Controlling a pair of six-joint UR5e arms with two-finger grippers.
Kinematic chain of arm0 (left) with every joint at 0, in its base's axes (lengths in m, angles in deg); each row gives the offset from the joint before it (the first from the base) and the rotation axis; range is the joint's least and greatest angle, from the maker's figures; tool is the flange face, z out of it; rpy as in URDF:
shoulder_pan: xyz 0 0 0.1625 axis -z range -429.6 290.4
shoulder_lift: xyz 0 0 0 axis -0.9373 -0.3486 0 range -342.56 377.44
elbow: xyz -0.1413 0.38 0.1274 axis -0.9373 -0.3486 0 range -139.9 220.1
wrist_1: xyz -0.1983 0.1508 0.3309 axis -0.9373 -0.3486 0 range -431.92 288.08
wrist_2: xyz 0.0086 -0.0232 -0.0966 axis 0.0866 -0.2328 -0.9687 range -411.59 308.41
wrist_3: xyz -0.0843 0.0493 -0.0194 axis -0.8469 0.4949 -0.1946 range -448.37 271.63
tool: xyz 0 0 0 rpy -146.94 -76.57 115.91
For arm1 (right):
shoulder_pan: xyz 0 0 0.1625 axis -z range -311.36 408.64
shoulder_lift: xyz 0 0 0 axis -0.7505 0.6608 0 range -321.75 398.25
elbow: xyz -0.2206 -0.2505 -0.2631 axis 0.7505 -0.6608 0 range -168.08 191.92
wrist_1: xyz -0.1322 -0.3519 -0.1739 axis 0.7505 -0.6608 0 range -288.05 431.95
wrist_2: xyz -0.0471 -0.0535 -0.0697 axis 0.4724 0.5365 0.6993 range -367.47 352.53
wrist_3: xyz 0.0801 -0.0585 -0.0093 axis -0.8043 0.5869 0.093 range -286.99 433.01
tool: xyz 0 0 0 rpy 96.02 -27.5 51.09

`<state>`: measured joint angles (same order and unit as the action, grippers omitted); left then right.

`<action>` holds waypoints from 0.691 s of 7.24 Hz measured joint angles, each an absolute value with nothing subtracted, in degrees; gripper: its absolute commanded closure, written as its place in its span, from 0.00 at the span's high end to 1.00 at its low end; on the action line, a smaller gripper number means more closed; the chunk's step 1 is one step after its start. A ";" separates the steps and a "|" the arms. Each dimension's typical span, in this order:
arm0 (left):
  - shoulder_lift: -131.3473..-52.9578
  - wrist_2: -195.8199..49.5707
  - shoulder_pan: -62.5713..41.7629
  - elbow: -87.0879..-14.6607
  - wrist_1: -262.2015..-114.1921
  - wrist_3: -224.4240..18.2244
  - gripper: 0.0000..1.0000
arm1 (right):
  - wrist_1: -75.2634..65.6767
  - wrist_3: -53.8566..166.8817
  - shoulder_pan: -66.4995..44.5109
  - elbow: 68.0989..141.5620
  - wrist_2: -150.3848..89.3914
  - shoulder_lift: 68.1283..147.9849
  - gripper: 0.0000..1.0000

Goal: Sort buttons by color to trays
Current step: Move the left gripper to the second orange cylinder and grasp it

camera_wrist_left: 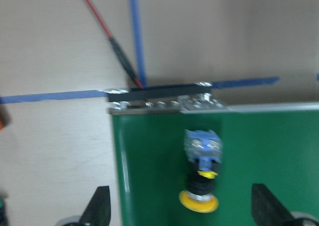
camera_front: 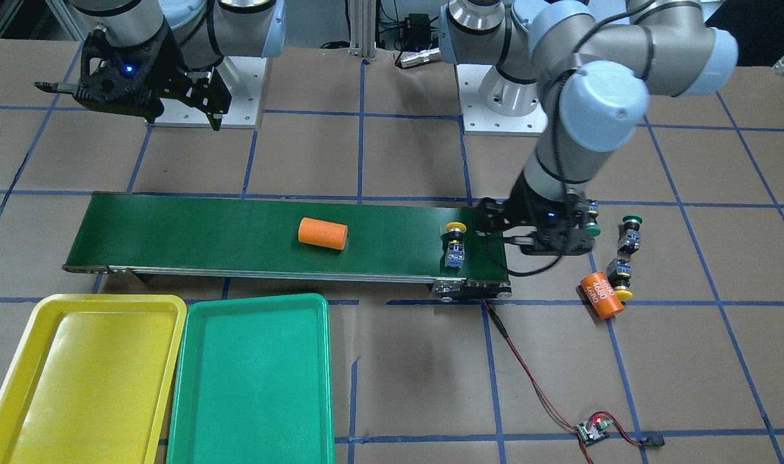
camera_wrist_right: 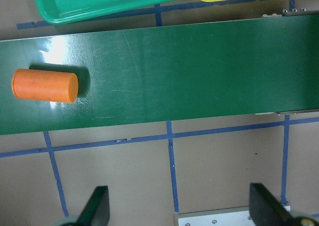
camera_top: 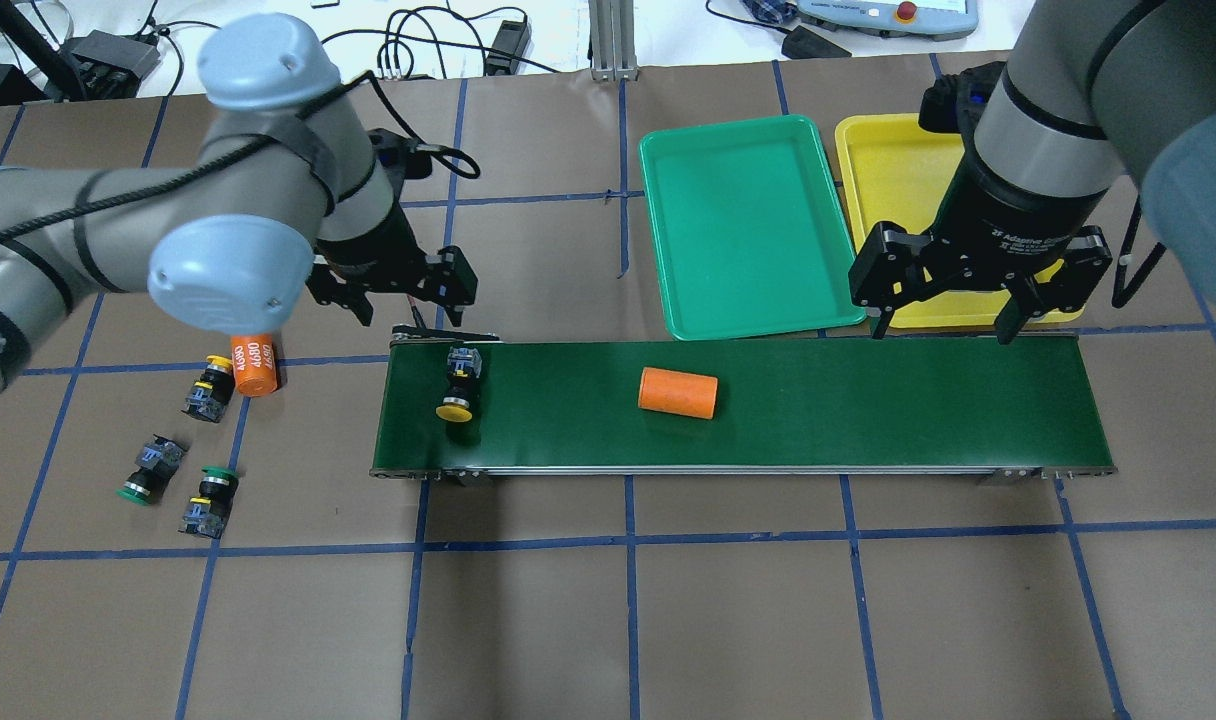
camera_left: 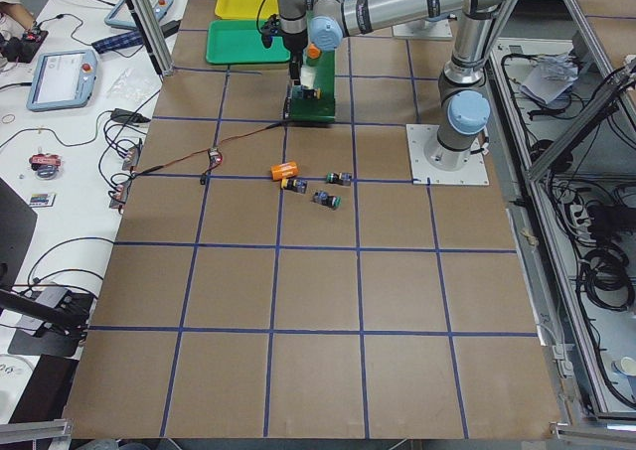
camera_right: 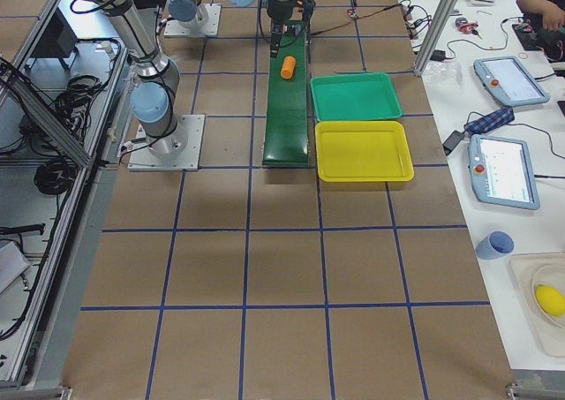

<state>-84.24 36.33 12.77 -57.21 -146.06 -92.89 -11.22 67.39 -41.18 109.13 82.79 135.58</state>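
Note:
One yellow button (camera_top: 458,386) lies on its side at the left end of the conveyor belt (camera_top: 818,420); the left wrist view shows this button (camera_wrist_left: 201,175) too. My left gripper (camera_top: 411,312) hangs open and empty just above and beyond it. Left of the belt, on the table, lie a second yellow button (camera_top: 208,386) and two green buttons (camera_top: 148,470) (camera_top: 209,497). My right gripper (camera_top: 943,322) is open and empty over the belt's far right edge. Beyond the belt sit the green tray (camera_top: 748,225) and the yellow tray (camera_top: 888,170), both holding nothing.
A plain orange cylinder (camera_top: 678,392) lies mid-belt. Another orange cylinder marked 4680 (camera_top: 253,363) rests against the yellow button on the table. A red wire runs from the belt's end to a small circuit board (camera_front: 592,430). Cables and control pendants sit beyond the table's far edge.

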 measured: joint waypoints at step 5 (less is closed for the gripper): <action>-97.21 36.19 0.51 -56.34 -140.13 -97.06 1.00 | -11.08 67.39 -41.18 109.47 84.51 135.61 1.00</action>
